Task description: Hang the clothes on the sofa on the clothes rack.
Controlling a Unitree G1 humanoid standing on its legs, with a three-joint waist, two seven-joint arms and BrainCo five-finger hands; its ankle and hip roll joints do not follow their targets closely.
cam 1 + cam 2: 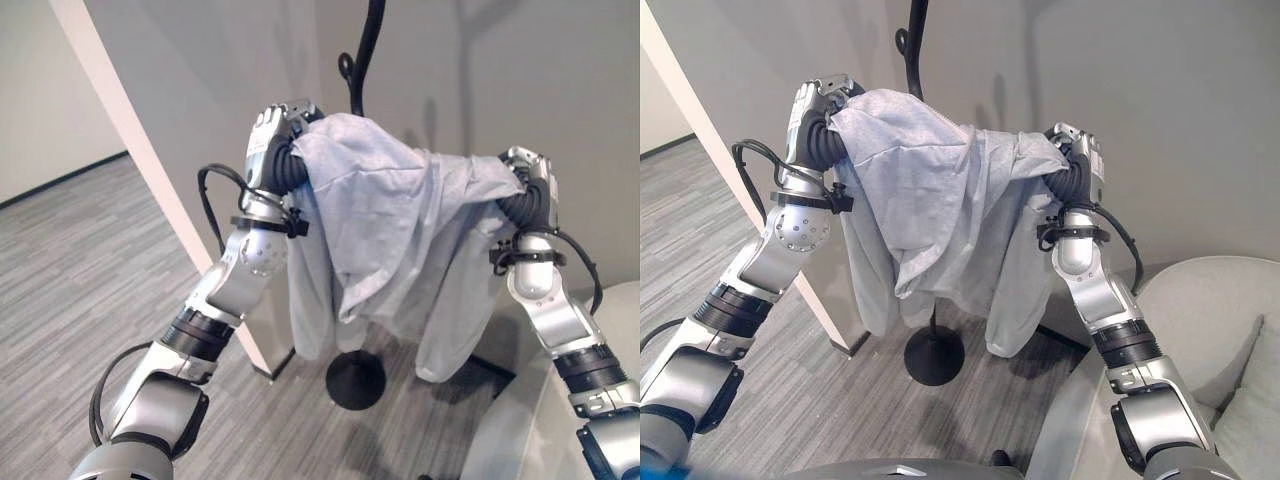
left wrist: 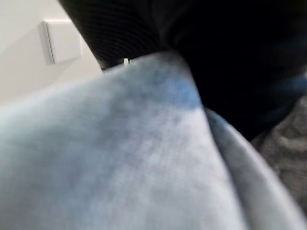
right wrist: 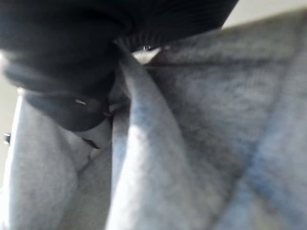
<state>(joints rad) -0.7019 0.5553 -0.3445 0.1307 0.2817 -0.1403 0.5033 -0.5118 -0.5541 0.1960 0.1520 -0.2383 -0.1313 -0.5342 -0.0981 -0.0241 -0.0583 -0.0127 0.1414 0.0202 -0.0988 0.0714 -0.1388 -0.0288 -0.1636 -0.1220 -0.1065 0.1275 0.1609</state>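
Sofa: a pale grey sofa [image 1: 1200, 300] sits nearest, at the lower right, beside the robot's right arm.
Right hand: the right hand [image 1: 1087, 160] is raised to the right of the garment, its dark ribbed cover against the cloth; its fingers are nearly closed, gripping the fabric.
Left hand: the left hand [image 1: 268, 135] is raised on the left at about the same height, slightly higher; its fingers are nearly closed on the cloth too.
Garment: a light grey sweatshirt-like garment [image 1: 390, 230] hangs in the air between the two hands, off the sofa and not yet on the rack.
Handling: it looks soft, limp and light; it sags and folds wherever it is unsupported, so it would likely slide off a smooth support unless gathered. The top edge near the shoulders or collar seems the best place to hold.
Axis: its long axis runs left to right along the stretched top edge, and the body and sleeves hang straight down toward the floor.
Clothes rack: a black clothes rack [image 1: 361, 60] stands just behind the garment, its curved hook showing above the cloth and its round base [image 1: 355, 380] on the floor below.
Wall: a plain grey wall [image 1: 1160, 80] lies farthest back.
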